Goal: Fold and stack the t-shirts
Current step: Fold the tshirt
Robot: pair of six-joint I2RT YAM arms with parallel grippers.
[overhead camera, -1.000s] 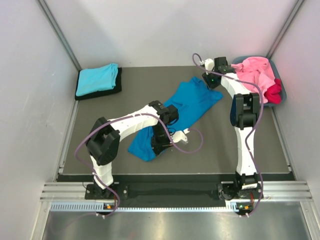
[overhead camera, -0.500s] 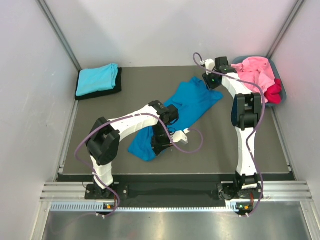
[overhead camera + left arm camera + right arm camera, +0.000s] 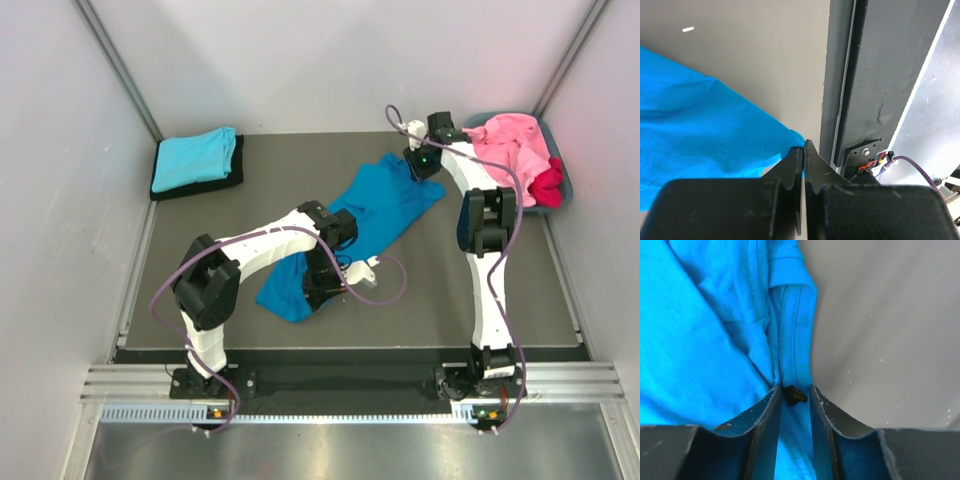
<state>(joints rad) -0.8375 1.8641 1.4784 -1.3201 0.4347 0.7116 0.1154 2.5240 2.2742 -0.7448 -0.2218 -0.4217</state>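
Observation:
A bright blue t-shirt [image 3: 385, 205] lies stretched diagonally across the middle of the grey mat. My left gripper [image 3: 313, 292] is shut on its near left corner; the left wrist view shows the jaws [image 3: 803, 146] pinched on the tip of the blue cloth [image 3: 700, 135]. My right gripper [image 3: 418, 168] is at the shirt's far end, its jaws [image 3: 795, 390] still slightly open and closing on the collar band [image 3: 790, 330], with the black size label [image 3: 795, 396] between them. A folded turquoise t-shirt [image 3: 195, 157] lies at the far left. Pink t-shirts [image 3: 510, 140] and a crimson one [image 3: 547, 185] are heaped at the far right.
The turquoise shirt rests on a black pad [image 3: 232, 170]. The pink and crimson shirts sit in a grey-blue tub [image 3: 563, 190] in the far right corner. White walls enclose the mat on three sides. The mat's dark near edge [image 3: 840, 75] is close to my left gripper.
My right wrist has shifted very slightly at the collar. The left arm and the blue shirt have not visibly moved.

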